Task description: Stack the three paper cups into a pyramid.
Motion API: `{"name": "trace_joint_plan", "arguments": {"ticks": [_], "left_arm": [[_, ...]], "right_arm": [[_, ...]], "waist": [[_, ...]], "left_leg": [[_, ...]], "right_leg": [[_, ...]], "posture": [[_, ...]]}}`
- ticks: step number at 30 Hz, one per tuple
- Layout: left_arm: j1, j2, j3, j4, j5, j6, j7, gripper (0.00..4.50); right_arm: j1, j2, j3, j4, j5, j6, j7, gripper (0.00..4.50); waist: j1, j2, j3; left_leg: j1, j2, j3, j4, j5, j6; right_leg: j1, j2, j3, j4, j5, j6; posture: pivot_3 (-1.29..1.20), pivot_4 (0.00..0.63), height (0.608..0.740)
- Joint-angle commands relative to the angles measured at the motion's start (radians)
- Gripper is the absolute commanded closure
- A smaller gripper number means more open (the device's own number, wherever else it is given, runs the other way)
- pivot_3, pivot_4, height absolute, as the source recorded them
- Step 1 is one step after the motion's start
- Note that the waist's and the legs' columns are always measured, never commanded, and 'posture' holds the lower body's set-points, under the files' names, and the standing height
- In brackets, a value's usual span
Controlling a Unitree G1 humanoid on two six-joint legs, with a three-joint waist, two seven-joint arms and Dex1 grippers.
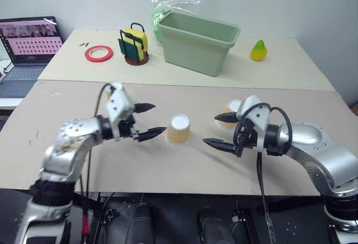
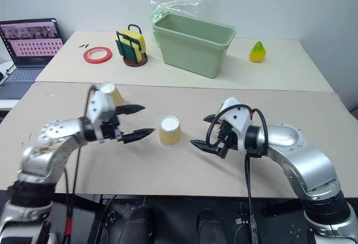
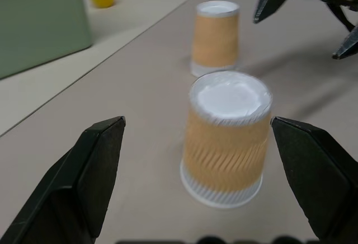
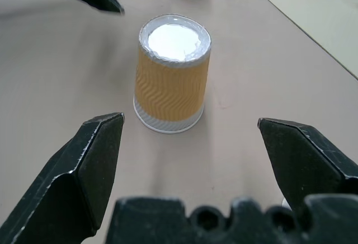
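Observation:
Three paper cups stand upside down on the tan board, apart from one another. The middle cup [image 1: 179,129] sits between my two grippers and neither touches it. My left gripper [image 1: 158,120] is open just to its left, its jaws level with the cup [image 3: 226,143]. My right gripper [image 1: 210,130] is open to its right, facing the same cup [image 4: 172,79]. A second cup [image 1: 231,109] stands behind the right gripper, partly hidden by it. The third cup [image 2: 112,94] stands behind the left hand.
On the back table are a green tub [image 1: 198,41], a plastic bag [image 1: 168,6], a yellow-green pear [image 1: 258,50], a sponge holder [image 1: 134,46] and a red tape ring [image 1: 98,53]. A laptop [image 1: 31,42] sits at the far left.

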Motion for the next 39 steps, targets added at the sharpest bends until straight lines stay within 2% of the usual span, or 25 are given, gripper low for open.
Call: {"name": "trace_joint_plan", "arguments": {"ticks": [1, 4, 8, 11, 17, 26, 32, 39], "left_arm": [[0.108, -0.023, 0.099, -0.121, -0.040, 0.087, 0.142, 0.03], [0.125, -0.088, 0.117, -0.082, 0.070, 0.062, 0.339, 0.03], [0.050, -0.219, 0.107, 0.026, 0.270, -0.011, 0.668, 0.03], [0.015, -0.291, 0.065, 0.080, 0.342, -0.062, 0.759, 0.03], [-0.073, -0.363, 0.025, 0.251, 0.385, -0.168, 0.789, 0.03], [-0.313, -0.336, 0.026, 0.601, 0.393, -0.343, 0.740, 0.03], [-0.408, -0.322, 0.027, 0.743, 0.394, -0.408, 0.728, 0.03], [-0.447, -0.325, 0.029, 0.816, 0.391, -0.450, 0.725, 0.03]], "right_arm": [[-0.029, 0.001, 0.001, 0.003, -0.008, -0.038, 0.021, 0.00], [-0.039, 0.002, 0.009, 0.017, -0.011, -0.046, 0.032, 0.00], [-0.057, 0.008, 0.022, 0.036, -0.019, -0.052, 0.045, 0.00], [-0.069, 0.014, 0.026, 0.042, -0.022, -0.053, 0.050, 0.00], [-0.064, 0.008, 0.019, 0.031, -0.018, -0.046, 0.047, 0.00], [-0.034, 0.001, -0.008, 0.004, -0.011, -0.031, 0.024, 0.00], [-0.020, 0.003, -0.010, -0.007, -0.009, -0.026, 0.015, 0.00], [-0.003, 0.002, -0.008, -0.015, -0.014, -0.026, 0.006, 0.00]], "waist": [[0.000, 0.000, 0.000], [0.011, 0.000, 0.000], [0.023, 0.000, 0.000], [0.027, -0.001, 0.000], [0.027, -0.001, 0.000], [0.026, -0.001, 0.000], [0.026, -0.001, 0.000], [0.026, -0.001, 0.000]], "left_leg": [[0.000, 0.000, 0.000, 0.000, 0.000, 0.000], [0.000, 0.000, 0.000, 0.000, 0.000, 0.000], [0.000, 0.000, 0.000, 0.002, 0.000, 0.000], [-0.001, -0.001, 0.000, 0.002, 0.000, 0.000], [0.000, -0.001, 0.000, 0.001, 0.000, 0.000], [-0.001, -0.001, 0.000, 0.000, 0.000, 0.000], [-0.001, -0.001, -0.001, 0.000, 0.000, 0.000], [-0.001, -0.001, -0.001, 0.000, 0.000, 0.000]], "right_leg": [[0.000, 0.000, 0.000, 0.000, 0.000, 0.000], [0.000, 0.000, 0.000, 0.000, 0.000, -0.001], [0.001, 0.000, 0.000, 0.000, 0.000, 0.000], [0.002, 0.000, 0.000, -0.001, 0.001, 0.001], [0.001, 0.000, 0.000, -0.001, 0.001, 0.001], [0.001, 0.000, 0.000, -0.003, 0.001, 0.001], [0.001, 0.000, -0.001, -0.002, 0.001, 0.001], [0.001, 0.000, -0.001, -0.002, 0.001, 0.001]], "posture": [[0.00, 0.150, 0.656], [0.00, 0.150, 0.656], [0.00, 0.150, 0.656], [0.00, 0.150, 0.656], [0.00, 0.150, 0.656], [0.00, 0.150, 0.656], [0.00, 0.150, 0.656], [0.00, 0.150, 0.656]]}}
